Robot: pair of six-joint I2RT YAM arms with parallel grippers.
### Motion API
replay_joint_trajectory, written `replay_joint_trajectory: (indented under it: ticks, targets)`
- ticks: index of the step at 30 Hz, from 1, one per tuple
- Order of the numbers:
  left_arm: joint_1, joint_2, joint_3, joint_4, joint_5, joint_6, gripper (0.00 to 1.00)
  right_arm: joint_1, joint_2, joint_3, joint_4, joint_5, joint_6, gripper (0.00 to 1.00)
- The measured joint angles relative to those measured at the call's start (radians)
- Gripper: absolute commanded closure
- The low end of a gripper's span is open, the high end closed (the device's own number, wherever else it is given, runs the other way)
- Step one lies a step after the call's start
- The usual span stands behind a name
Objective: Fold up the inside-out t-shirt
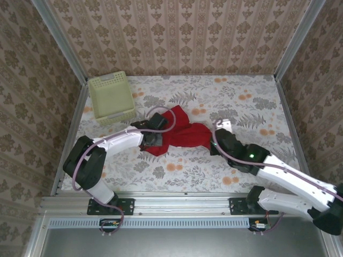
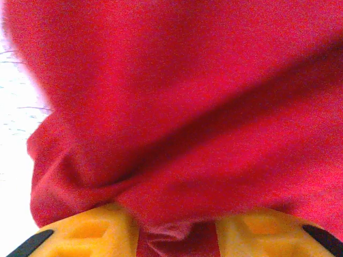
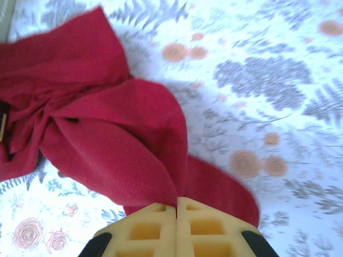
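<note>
The inside-out t-shirt is a crumpled red bundle in the middle of the floral table. My left gripper is at its left end. In the left wrist view, red t-shirt cloth drapes over the yellow fingers, and a thick fold is bunched in the gap of the left gripper. My right gripper is at the shirt's right end. Seen from the right wrist, the right gripper has its fingers pressed together on a pinched edge of the t-shirt.
A pale yellow-green perforated basket stands at the back left, close to the left arm's elbow. Patterned walls and metal rails enclose the table. Bare floral cloth lies at the back right.
</note>
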Motion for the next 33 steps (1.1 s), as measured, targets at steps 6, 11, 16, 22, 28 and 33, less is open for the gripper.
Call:
replay_joint_trajectory:
  ticks: [6, 11, 16, 22, 28, 33]
  targets:
    - [0.140, -0.006, 0.019, -0.016, -0.009, 0.029, 0.72, -0.050, -0.145, 0.074, -0.114, 0.043, -0.001, 1.00]
    - [0.118, -0.093, 0.019, -0.078, -0.072, 0.048, 0.43, -0.060, -0.146, 0.111, -0.159, 0.044, -0.001, 1.00]
    - [-0.118, -0.240, 0.018, -0.092, -0.143, 0.075, 0.30, -0.060, -0.109, 0.159, -0.201, 0.037, 0.000, 1.00]
    - [-0.362, -0.195, 0.005, 0.008, -0.112, 0.137, 0.16, -0.060, -0.108, 0.278, -0.230, -0.006, -0.001, 1.00]
    - [-0.384, -0.018, 0.005, 0.101, -0.100, 0.166, 0.15, -0.060, -0.103, 0.352, -0.249, -0.045, -0.005, 1.00]
    - [-0.301, 0.066, 0.006, 0.144, -0.076, 0.174, 0.58, -0.060, -0.098, 0.398, -0.306, -0.039, -0.003, 1.00]
